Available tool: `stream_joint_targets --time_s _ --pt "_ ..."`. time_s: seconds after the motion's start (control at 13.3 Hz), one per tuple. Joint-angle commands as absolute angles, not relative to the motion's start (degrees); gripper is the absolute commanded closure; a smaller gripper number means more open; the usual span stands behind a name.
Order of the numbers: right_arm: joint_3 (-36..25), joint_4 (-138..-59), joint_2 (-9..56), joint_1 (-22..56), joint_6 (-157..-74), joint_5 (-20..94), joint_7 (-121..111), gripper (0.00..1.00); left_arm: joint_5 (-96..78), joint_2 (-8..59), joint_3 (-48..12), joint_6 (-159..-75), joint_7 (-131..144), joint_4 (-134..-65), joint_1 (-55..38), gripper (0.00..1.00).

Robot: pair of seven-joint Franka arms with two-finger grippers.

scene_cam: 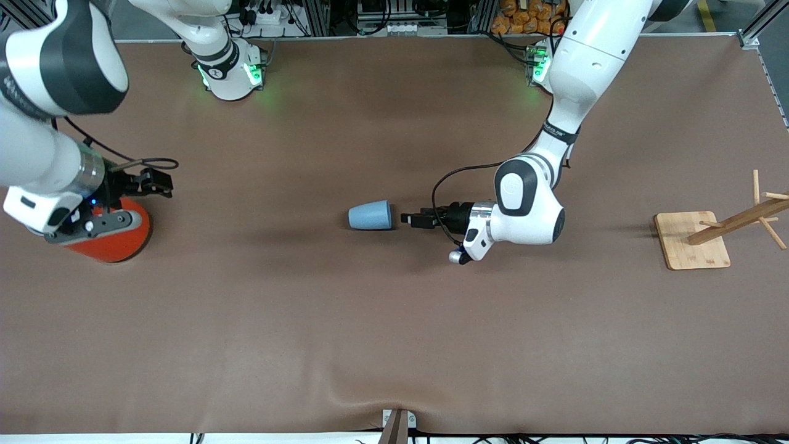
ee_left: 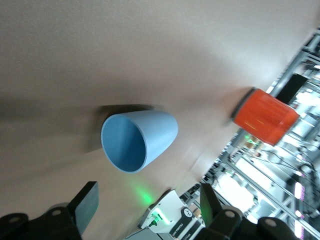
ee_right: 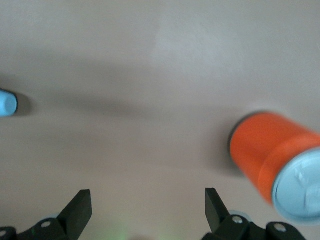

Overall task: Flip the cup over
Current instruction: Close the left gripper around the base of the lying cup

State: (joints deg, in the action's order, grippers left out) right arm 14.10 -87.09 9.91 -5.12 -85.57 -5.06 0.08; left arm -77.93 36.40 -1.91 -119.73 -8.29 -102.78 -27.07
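Observation:
The cup (scene_cam: 370,216) is a small light-blue tumbler lying on its side in the middle of the table, its mouth toward the left arm's end. My left gripper (scene_cam: 409,219) is a little higher than the cup and just off its mouth, open and empty. In the left wrist view the cup (ee_left: 139,141) shows its darker blue inside, facing my open left gripper (ee_left: 149,202). My right gripper (scene_cam: 158,182) is open and empty over bare table beside the orange canister. The right wrist view shows the open right gripper (ee_right: 147,210) and the cup (ee_right: 7,102) at the frame's edge.
An orange canister (scene_cam: 117,240) with a grey lid stands at the right arm's end, partly under the right wrist; it also shows in both wrist views (ee_left: 265,116) (ee_right: 270,157). A wooden peg rack (scene_cam: 709,237) stands at the left arm's end.

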Motion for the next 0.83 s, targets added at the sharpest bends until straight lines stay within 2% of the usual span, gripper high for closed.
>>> stream_joint_targets --time_s 0.0,0.23,0.38,0.75 --pt "6.62 -89.21 6.68 -1.24 -85.87 -2.47 4.22 0.0 -83.48 36.29 -1.85 -120.59 -15.19 -105.03 -27.42 0.1" --pt "3.26 -89.3 3.53 -1.23 -87.27 1.49 3.96 0.0 -91.82 38.84 -1.93 -121.64 -24.05 -104.94 -29.0 0.13" --pt "3.69 -89.39 1.06 -1.32 -87.28 1.41 3.87 0.0 -94.04 39.72 -1.85 -121.73 -25.84 -104.59 -29.7 0.14" --pt "3.08 -87.72 0.18 -1.67 -84.56 0.79 0.1 0.0 -97.99 40.69 -1.85 -125.42 -27.15 -104.76 -33.04 0.19"
